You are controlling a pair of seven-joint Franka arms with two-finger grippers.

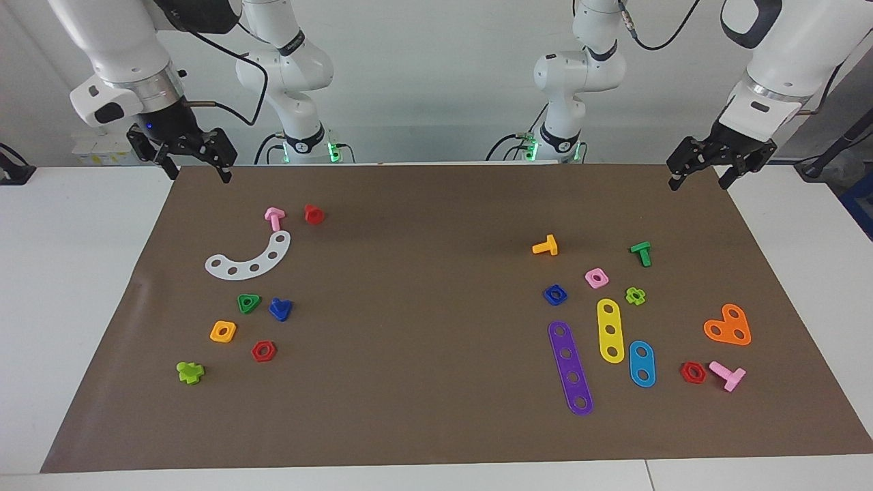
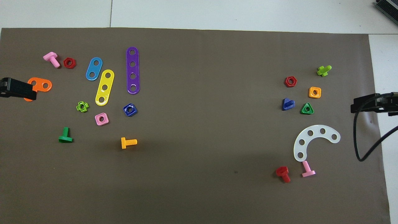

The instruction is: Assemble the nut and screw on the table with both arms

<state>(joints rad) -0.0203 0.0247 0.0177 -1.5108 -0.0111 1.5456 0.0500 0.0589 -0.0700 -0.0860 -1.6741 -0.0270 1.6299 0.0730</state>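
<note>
The blue square nut [image 1: 555, 294] [image 2: 130, 109] lies flat on the brown mat [image 1: 436, 204] toward the left arm's end, beside the pink square nut [image 1: 597, 277]. The blue screw [image 1: 280, 309] [image 2: 288, 104] with its triangular head rests toward the right arm's end, beside the green triangular nut [image 1: 249, 303]. My left gripper [image 1: 698, 183] [image 2: 18, 88] hangs open and empty over the mat's edge at its own end. My right gripper [image 1: 196, 172] [image 2: 370, 104] hangs open and empty over the mat's edge at the other end. Neither touches a part.
Around the nut lie purple [image 1: 571, 368], yellow [image 1: 610, 330] and blue [image 1: 642, 363] strips, an orange screw [image 1: 546, 246], a green screw [image 1: 641, 253] and an orange heart plate [image 1: 728, 326]. Near the screw lie a white arc [image 1: 249, 259], an orange nut [image 1: 223, 331] and a red hex nut [image 1: 263, 350].
</note>
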